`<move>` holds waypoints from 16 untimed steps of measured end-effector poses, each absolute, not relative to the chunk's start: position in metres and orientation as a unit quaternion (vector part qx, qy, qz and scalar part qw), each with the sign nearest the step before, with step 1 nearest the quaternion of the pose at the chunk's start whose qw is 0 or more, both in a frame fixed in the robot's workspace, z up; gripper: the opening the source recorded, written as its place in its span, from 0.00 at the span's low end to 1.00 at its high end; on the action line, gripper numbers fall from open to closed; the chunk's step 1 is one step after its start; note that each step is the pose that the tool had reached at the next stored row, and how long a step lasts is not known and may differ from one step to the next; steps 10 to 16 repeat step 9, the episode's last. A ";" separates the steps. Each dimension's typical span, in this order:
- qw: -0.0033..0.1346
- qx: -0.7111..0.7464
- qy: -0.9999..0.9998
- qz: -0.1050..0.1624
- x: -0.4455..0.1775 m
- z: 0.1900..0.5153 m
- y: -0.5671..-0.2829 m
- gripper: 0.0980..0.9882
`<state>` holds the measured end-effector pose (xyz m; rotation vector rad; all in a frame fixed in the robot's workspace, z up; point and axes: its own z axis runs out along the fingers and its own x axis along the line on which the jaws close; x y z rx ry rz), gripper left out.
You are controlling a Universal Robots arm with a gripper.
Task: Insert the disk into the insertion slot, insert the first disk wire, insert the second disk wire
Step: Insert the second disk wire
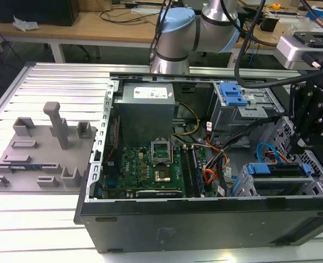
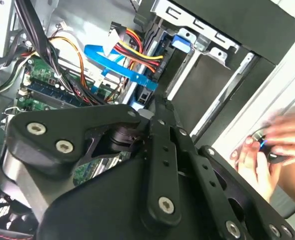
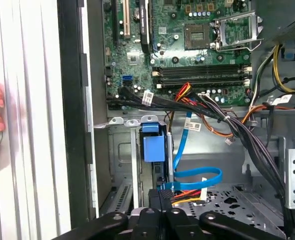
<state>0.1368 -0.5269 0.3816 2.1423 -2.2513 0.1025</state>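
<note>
Black fingers (image 3: 160, 200) just beside the disk (image 3: 154, 147) in the insertion slot (image 3: 127, 150).

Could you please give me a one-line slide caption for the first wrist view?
Black pincer above blue flat cable plugged beside blue-framed silver disk in the grey case.

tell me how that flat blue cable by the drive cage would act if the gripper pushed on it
The flat blue cable would probably be floppy: it curves in a loose loop beside the insertion slot. It looks thin and ribbon-like, so likely light and springy, bending aside rather than resisting. One end seems plugged in near the gripper, so a hard push might strain that connector.
</note>
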 end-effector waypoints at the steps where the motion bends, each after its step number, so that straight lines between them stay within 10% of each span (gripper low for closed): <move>1: 0.016 0.689 -0.724 0.033 0.137 0.382 -0.527 0.01; 16: 0.016 0.689 -0.724 0.033 0.137 0.382 -0.527 0.01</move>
